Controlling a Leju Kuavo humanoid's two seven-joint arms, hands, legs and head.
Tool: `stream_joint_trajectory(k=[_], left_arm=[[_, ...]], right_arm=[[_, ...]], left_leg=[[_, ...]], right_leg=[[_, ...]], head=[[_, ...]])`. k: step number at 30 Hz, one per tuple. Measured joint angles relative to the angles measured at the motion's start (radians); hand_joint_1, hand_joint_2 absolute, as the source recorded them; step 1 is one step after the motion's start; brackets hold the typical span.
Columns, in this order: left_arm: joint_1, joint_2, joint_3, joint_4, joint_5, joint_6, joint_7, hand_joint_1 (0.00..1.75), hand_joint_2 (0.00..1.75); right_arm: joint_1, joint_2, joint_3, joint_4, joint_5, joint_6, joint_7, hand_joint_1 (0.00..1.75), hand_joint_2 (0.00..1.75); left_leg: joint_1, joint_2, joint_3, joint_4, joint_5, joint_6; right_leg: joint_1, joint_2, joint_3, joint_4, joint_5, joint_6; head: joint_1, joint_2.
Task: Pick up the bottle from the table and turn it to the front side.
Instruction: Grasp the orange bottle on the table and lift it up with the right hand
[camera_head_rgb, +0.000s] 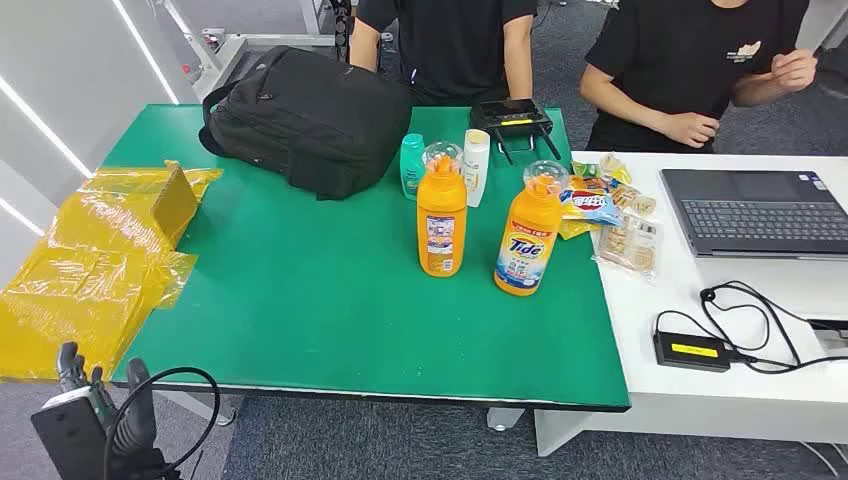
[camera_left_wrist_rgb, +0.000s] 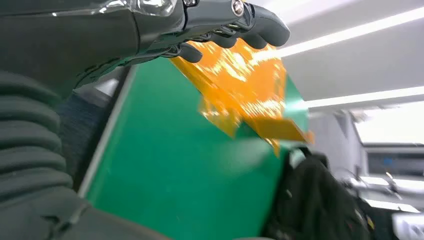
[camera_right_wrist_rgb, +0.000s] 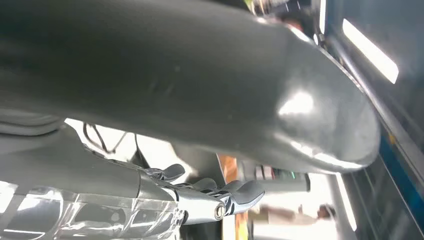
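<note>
Low at seven o'clock, left hand (camera_head_rgb: 95, 400) unclenched, holding nothing; right hand (camera_right_wrist_rgb: 210, 192) likewise loose. Two glossy orange plastic bottles: one (camera_head_rgb: 441, 212) back-turned at center, other (camera_head_rgb: 525, 235) at three o'clock, on green tabletop (camera_head_rgb: 320, 310).

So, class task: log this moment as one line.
stage: before reach | left hand: low, empty | right hand: empty | two orange bottles: upright, untouched | green table

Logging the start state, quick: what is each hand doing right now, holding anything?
Left hand: open, holding nothing, fingers loosely extended near the table's edge.
Right hand: open, holding nothing, fingers loosely extended.
</note>
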Motion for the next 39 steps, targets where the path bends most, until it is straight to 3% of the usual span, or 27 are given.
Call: stream_joint_trajectory(k=[10, 17, 29, 33, 39], left_arm=[[0.001, 0.058, -0.117, -0.027, 0.037, 0.027, 0.003, 0.00, 1.75], [-0.018, 0.104, -0.171, -0.027, 0.049, -0.003, -0.015, 0.00, 1.75], [-0.161, 0.195, -0.278, 0.030, 0.100, -0.111, 0.020, 0.00, 1.75], [-0.251, 0.215, -0.304, 0.110, 0.075, -0.153, 0.041, 0.00, 1.75], [-0.361, 0.231, -0.337, 0.236, 0.058, -0.166, 0.048, 0.00, 1.75]], right_arm=[[-0.058, -0.069, 0.036, 0.137, -0.013, 0.088, 0.043, 0.00, 0.00], [-0.090, -0.099, 0.053, 0.198, -0.028, 0.137, 0.026, 0.00, 0.00], [-0.225, -0.167, 0.149, 0.361, -0.012, 0.271, 0.045, 0.00, 0.00], [-0.318, -0.182, 0.177, 0.445, -0.009, 0.334, 0.063, 0.00, 0.00], [-0.424, -0.201, 0.211, 0.573, -0.009, 0.348, 0.067, 0.00, 0.00]], left_leg=[[0.000, 0.000, 0.000, 0.000, 0.000, 0.000], [0.000, 0.000, 0.000, 0.000, 0.000, 0.000], [0.000, 0.000, -0.001, 0.000, 0.002, -0.001], [0.000, 0.001, -0.001, 0.000, 0.004, -0.001], [0.000, 0.001, -0.002, 0.001, 0.005, -0.001]], right_leg=[[0.000, 0.000, 0.000, 0.000, 0.000, 0.000], [0.000, 0.000, -0.001, 0.000, 0.000, 0.000], [0.000, 0.000, -0.001, 0.000, 0.003, 0.000], [0.000, 0.001, -0.002, 0.000, 0.005, 0.000], [0.000, 0.001, -0.002, 0.001, 0.006, 0.000]], head=[[0.000, 0.000], [0.000, 0.000], [0.000, 0.000], [0.000, 0.000], [0.000, 0.000]])
